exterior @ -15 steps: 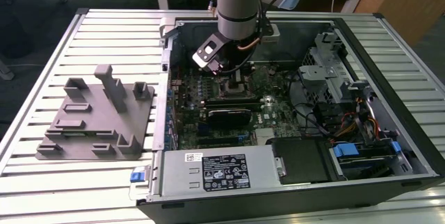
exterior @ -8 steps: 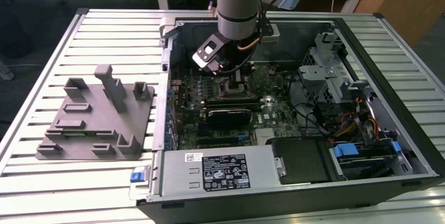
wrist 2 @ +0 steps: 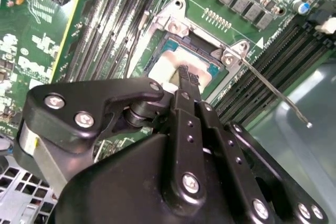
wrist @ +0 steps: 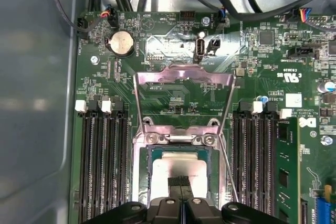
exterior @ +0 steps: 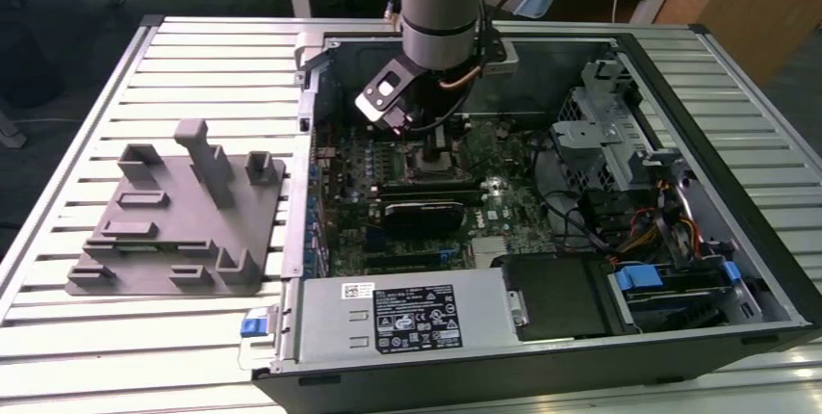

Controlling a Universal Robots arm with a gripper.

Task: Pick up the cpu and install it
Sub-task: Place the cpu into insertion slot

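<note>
Working over a slatted metal bench (exterior: 192, 48), inside an open computer case (exterior: 719, 241). Showing the gripper (wrist 2: 185, 72) narrow, fingers drawn together and gripping nothing, tip appearing to touch the cpu (wrist: 168, 166), lying flat in the socket frame (wrist: 139, 145) with the load plate (wrist: 184, 72) swung back. Judging the cpu light, stiff, slick on top and fragile underneath; favouring a hold by opposite edges. Reaching straight down with the arm (exterior: 444, 0), wrist vertical above the motherboard (wrist: 173, 98).

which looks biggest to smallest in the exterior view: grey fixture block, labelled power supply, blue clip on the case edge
1. grey fixture block
2. labelled power supply, a bit smaller though nearer the camera
3. blue clip, by far the smallest
</note>
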